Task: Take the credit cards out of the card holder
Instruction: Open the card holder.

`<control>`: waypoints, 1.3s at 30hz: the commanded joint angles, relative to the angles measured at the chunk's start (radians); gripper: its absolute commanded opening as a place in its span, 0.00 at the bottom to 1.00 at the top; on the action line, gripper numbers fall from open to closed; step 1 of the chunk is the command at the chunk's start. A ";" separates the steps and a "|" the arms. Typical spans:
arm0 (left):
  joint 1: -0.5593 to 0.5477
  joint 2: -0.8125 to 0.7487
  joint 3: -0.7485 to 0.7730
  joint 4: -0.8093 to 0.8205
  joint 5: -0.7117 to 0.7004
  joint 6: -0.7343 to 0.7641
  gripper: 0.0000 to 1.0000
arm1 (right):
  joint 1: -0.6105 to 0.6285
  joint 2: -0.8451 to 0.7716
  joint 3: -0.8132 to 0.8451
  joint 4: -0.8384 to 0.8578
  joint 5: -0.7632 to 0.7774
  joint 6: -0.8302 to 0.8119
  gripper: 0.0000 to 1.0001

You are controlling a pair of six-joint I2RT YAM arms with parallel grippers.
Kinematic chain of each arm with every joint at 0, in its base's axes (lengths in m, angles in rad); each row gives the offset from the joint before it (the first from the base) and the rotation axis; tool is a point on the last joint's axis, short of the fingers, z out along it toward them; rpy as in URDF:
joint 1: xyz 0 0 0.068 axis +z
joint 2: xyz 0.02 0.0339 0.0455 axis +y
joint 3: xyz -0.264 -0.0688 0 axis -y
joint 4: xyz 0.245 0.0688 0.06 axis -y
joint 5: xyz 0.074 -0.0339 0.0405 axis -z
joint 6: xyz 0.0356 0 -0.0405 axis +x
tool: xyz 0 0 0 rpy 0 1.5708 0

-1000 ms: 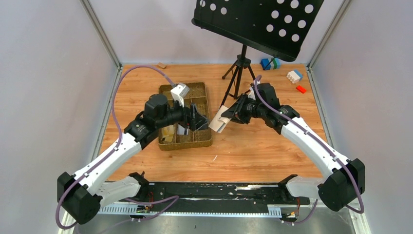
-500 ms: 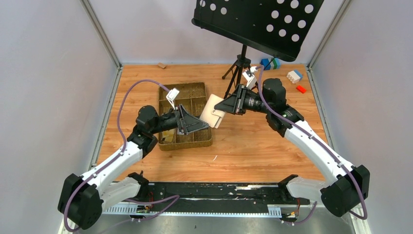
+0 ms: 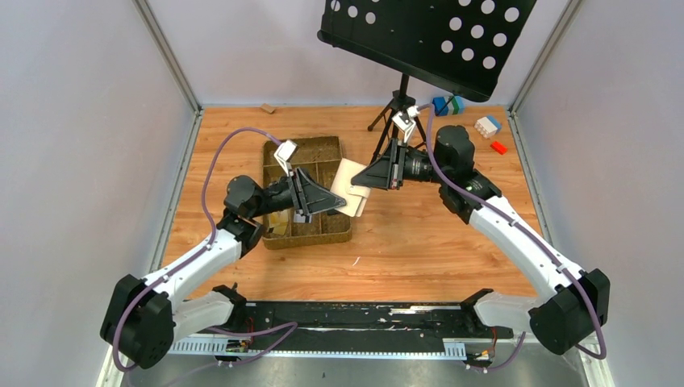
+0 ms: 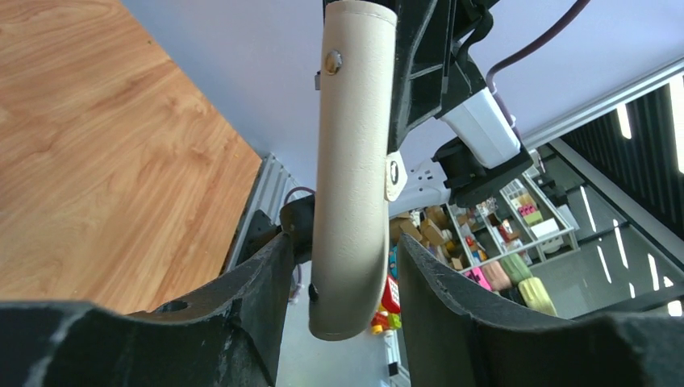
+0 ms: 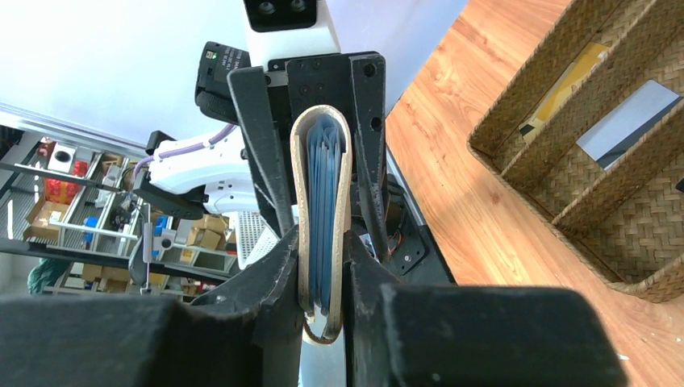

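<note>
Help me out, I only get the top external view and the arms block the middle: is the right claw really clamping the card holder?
Observer: Yes. The right wrist view shows the right claw pinched on the folded card holder, with its light blue lining showing edge-on.
Operator: And is the left claw gripping it too?
Observer: Not yet. In the left wrist view the left claw stands open astride the holder's lower end, with a sliver of gap on each side.
</note>
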 commanded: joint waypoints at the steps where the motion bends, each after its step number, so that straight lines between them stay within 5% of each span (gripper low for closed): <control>1: 0.003 0.016 0.038 0.067 -0.001 -0.016 0.55 | -0.004 0.015 0.060 0.065 -0.058 -0.011 0.08; 8: 0.003 -0.016 0.043 -0.019 -0.029 0.037 0.46 | -0.004 0.042 0.075 0.055 -0.094 -0.020 0.10; 13: 0.003 -0.047 0.049 -0.107 -0.044 0.089 0.21 | -0.004 0.041 0.073 0.035 -0.079 -0.046 0.19; 17: 0.003 -0.080 0.074 -0.259 -0.092 0.181 0.04 | -0.004 0.042 0.138 -0.239 0.075 -0.147 0.76; 20: 0.003 -0.104 0.155 -0.666 -0.254 0.393 0.00 | 0.009 0.035 0.230 -0.507 0.365 -0.262 0.94; 22: 0.002 -0.105 0.209 -0.864 -0.399 0.476 0.00 | 0.017 0.037 0.250 -0.559 0.439 -0.268 0.96; 31: -0.087 -0.083 0.305 -1.014 -0.645 0.539 0.00 | 0.200 0.125 0.318 -0.678 0.697 -0.182 0.77; 39: -0.121 -0.037 0.322 -1.012 -0.624 0.506 0.00 | 0.257 0.208 0.358 -0.647 0.704 -0.170 0.78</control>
